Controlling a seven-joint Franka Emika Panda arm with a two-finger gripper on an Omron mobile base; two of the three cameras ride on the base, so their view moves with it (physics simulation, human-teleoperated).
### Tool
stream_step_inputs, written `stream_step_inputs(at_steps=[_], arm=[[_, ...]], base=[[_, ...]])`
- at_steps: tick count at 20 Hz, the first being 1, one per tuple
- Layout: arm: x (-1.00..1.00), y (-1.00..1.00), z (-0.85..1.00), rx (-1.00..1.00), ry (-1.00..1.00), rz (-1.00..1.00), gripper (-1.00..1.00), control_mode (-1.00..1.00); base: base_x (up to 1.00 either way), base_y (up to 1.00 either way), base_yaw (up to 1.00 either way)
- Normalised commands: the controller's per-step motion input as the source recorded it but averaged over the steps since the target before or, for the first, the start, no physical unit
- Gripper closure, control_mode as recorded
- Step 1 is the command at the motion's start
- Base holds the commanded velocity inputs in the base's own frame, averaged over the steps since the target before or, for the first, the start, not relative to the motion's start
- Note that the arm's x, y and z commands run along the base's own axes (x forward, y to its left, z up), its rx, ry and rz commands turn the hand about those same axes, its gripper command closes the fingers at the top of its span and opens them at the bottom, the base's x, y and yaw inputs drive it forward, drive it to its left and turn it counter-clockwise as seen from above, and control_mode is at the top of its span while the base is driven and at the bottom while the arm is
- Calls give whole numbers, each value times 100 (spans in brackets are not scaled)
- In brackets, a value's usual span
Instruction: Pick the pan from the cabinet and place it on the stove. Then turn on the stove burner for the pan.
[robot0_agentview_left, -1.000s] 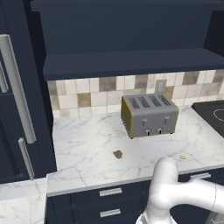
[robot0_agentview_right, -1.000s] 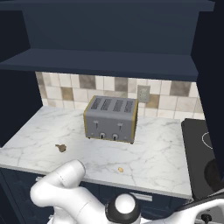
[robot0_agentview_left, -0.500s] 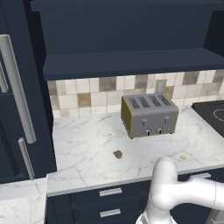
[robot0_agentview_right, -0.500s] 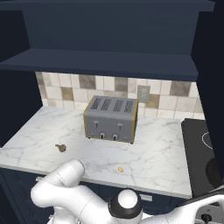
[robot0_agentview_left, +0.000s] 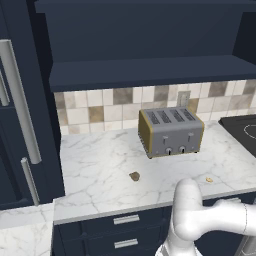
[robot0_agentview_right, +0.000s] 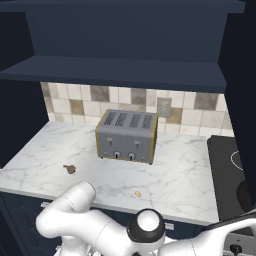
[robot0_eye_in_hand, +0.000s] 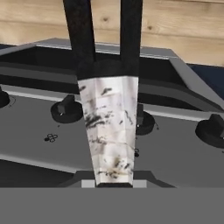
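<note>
The cabinet (robot0_agentview_left: 150, 72) stands open above the counter, and its navy shelf (robot0_agentview_right: 115, 72) is bare where I can see it. The black glass stove (robot0_agentview_left: 242, 132) lies at the counter's right end (robot0_agentview_right: 225, 170). A darker rounded shape (robot0_agentview_right: 245, 197) rests on it at the frame's edge; I cannot tell whether that is the pan. In the hand view my gripper (robot0_eye_in_hand: 113, 183) is shut on something, close over the stove's grey control panel with its dark knobs (robot0_eye_in_hand: 65, 109). A marbled white wedge (robot0_eye_in_hand: 109, 131) topped by two dark bars is held between the tips; what it is stays unclear.
A silver four-slot toaster (robot0_agentview_left: 170, 131) with a yellow side stands mid-counter against the tiled wall. Two small crumbs (robot0_agentview_left: 134, 176) (robot0_agentview_left: 209, 179) lie on the marble. Navy drawers (robot0_agentview_left: 125, 220) run under the counter. A tall unit with long silver handles (robot0_agentview_left: 20, 105) stands at the left.
</note>
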Motion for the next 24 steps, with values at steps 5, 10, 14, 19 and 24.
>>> stream_step_inputs(at_steps=[5, 10, 14, 19, 24], arm=[[0, 0, -8, 0, 0, 0, 100, -100], [3, 1, -11, 0, 0, 0, -100, -100], [0, 0, -1, 0, 0, 0, -100, -100], [-7, 0, 0, 2, -5, 0, -100, -100], [-39, 0, 2, 4, -14, 0, -100, -100]], base=[[0, 0, 0], [0, 0, 0], [0, 0, 0], [0, 0, 0], [0, 0, 0]])
